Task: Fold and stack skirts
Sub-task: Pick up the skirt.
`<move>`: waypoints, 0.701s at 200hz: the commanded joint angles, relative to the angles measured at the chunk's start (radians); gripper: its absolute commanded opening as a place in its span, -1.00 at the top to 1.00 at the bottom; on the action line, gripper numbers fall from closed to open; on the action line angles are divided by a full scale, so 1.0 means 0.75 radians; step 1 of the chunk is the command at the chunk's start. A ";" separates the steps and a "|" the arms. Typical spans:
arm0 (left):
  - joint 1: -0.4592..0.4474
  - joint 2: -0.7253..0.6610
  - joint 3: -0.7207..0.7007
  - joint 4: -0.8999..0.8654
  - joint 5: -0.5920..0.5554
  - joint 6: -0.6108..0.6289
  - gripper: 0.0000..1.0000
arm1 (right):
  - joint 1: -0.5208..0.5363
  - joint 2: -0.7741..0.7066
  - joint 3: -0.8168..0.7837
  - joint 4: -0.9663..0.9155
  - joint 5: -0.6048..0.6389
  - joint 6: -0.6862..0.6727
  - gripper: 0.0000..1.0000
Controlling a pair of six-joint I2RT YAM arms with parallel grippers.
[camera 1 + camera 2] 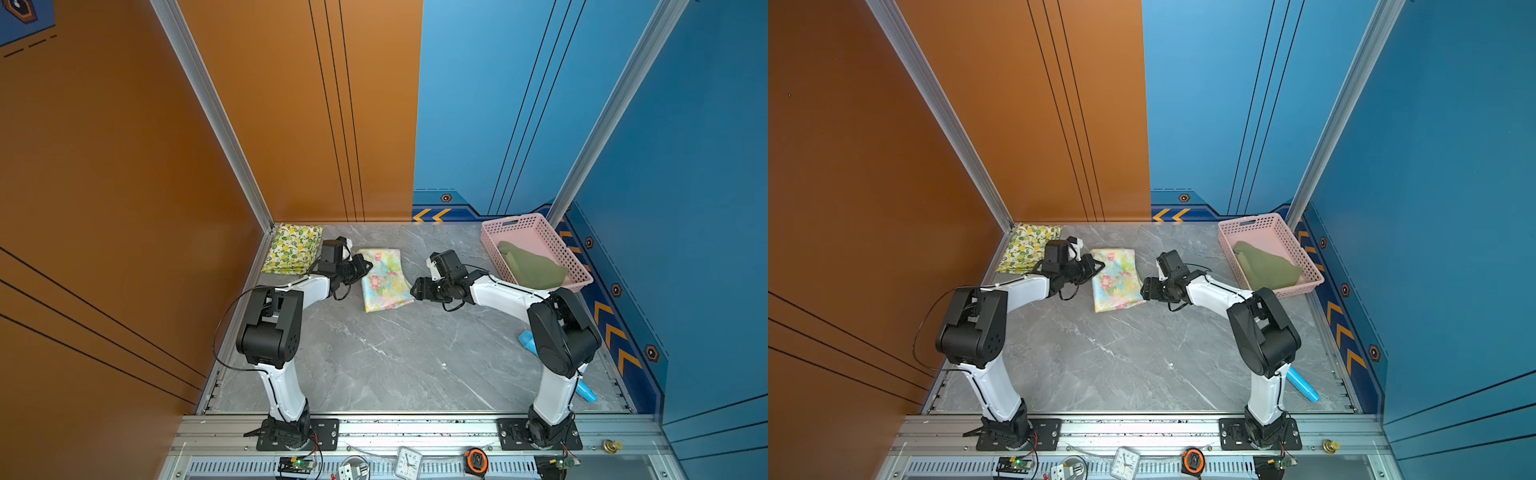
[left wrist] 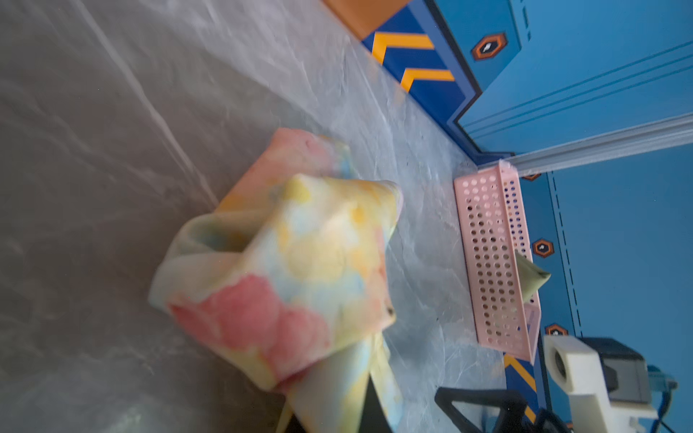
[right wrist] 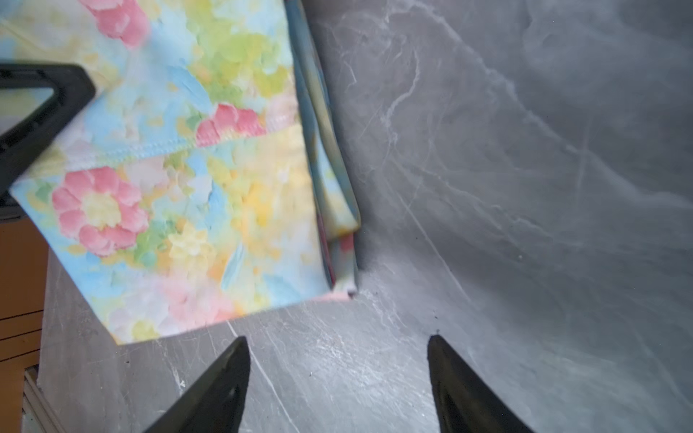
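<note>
Pinches a puckered fold of the pastel yellow-blue pink-flowered cloth skirt (image 1: 384, 282) in the left gripper (image 1: 369, 266), holds the right gripper (image 3: 337, 339) splayed wide above the veined grey marble-look tabletop (image 3: 525, 187).

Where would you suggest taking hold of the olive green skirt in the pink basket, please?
I would take the olive green skirt by its near edge, which seems to rise against the front wall of the pink basket, nearest the right gripper. Come down from above: the basket's walls block any sideways approach, and the bunched cloth there offers a fold to pinch.
</note>
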 commanded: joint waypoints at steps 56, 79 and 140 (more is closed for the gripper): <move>0.166 0.112 0.374 -0.107 -0.321 0.030 1.00 | -0.024 -0.060 -0.042 -0.024 0.050 -0.016 -0.56; 0.201 0.183 0.481 -0.098 -0.366 0.041 1.00 | -0.034 -0.056 -0.043 -0.011 0.054 -0.023 -0.57; 0.303 0.308 0.631 0.051 -0.477 0.014 1.00 | -0.061 -0.001 -0.034 0.035 0.038 -0.015 -0.58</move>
